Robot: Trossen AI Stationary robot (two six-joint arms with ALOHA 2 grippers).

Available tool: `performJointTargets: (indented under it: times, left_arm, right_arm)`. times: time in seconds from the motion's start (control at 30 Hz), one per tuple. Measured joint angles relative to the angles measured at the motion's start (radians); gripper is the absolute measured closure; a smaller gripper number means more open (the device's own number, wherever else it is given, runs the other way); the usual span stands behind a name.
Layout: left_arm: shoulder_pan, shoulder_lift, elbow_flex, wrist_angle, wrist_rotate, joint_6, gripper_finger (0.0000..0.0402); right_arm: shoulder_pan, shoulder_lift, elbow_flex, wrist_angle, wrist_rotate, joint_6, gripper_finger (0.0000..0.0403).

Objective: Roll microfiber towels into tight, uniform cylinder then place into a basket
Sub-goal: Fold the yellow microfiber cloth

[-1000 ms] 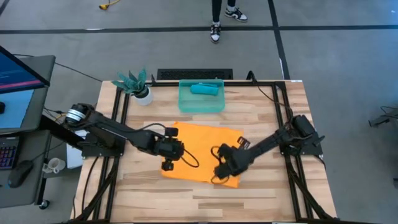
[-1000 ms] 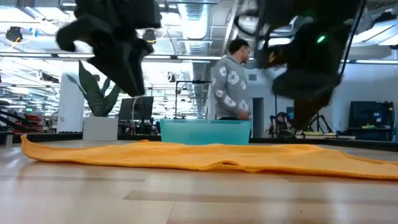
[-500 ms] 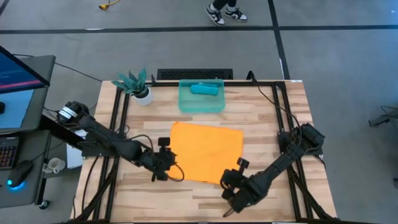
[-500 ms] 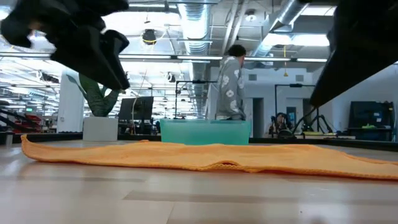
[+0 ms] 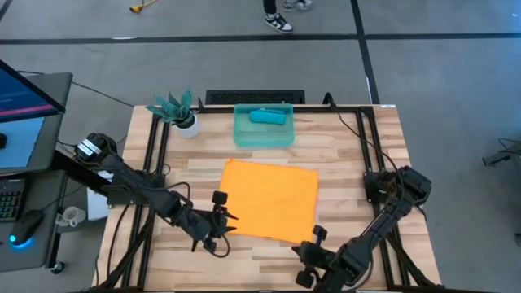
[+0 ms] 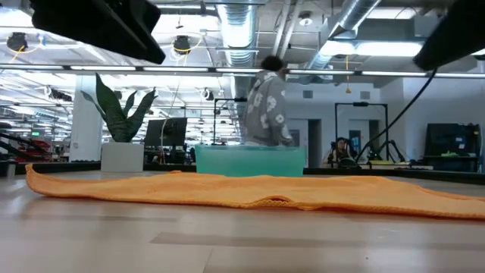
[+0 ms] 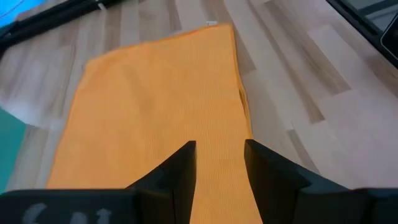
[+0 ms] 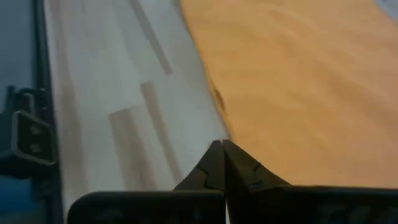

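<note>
Hidden: blue towel [image 5: 267, 116] lay in basket [image 5: 263, 140], invisible in low view.
Orange towel [image 5: 271, 198]: flat, mid-table.
Left gripper [image 7: 219, 163]: slightly parted, empty.
Right gripper [image 8: 220, 160]: clenched, empty.
Change: both arms had withdrawn toward the near edge.

Open robotics lab or workshop: exposed ceiling ducts [image 6: 242, 19], strip lighting, grey floor [image 5: 440, 73], monitor [image 5: 20, 89] beside the rig.

Both arms are dark, nearly black, built of jointed segments with thin black cables looping alongside. The left arm carries a silver-white ring at its base joint, far back from the left gripper [image 5: 218, 230]. The right gripper [image 5: 308, 259] has matte black fingers [image 8: 239, 167] tapering to narrow tips.
</note>
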Motion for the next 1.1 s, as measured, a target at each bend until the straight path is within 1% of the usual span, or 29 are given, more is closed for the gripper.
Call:
performJointTargets:
  times: [0.1,0.2,0.33,0.5,0.57,0.63,0.77,0.83,0.9,1.1]
  left_arm:
    - [0.011,0.000,0.000,-0.001,0.027,0.011,0.0271]
    - [0.016,0.000,0.000,0.002,0.030,0.011,0.0260]
    - [0.017,0.001,0.000,0.007,0.019,0.008,0.0227]
    - [0.018,0.001,0.000,0.014,0.016,-0.059,0.0175]
    - [0.018,0.001,0.000,0.013,0.018,-0.075,0.0163]
    - [0.018,0.001,0.000,0.003,0.021,-0.077,0.0155]
    - [0.010,0.008,0.000,-0.044,0.022,-0.095,0.0152]
    - [0.002,0.008,0.000,-0.077,0.022,-0.118,0.0152]
    - [-0.007,0.008,0.000,-0.098,0.022,-0.146,0.0152]
    - [-0.057,0.008,0.000,-0.126,0.021,-0.196,0.0152]
  right_arm:
    - [0.016,0.000,0.000,0.002,0.000,0.046,0.0391]
    - [0.028,0.000,0.000,0.004,0.000,0.055,0.0391]
    - [0.032,0.000,0.000,0.000,-0.002,0.050,0.0391]
    - [0.024,0.000,0.000,0.003,-0.008,0.047,0.0391]
    - [0.012,0.000,0.000,0.007,-0.031,0.042,0.0390]
    - [-0.005,0.000,0.000,0.005,-0.073,-0.003,0.0385]
    - [-0.044,0.000,0.000,0.009,-0.162,-0.049,0.0355]
    - [-0.062,0.000,0.000,0.021,-0.187,-0.058,0.0336]
    - [-0.076,0.000,0.000,0.037,-0.192,-0.087,0.0314]
    - [-0.094,0.000,0.000,0.128,-0.193,-0.305,0.0248]
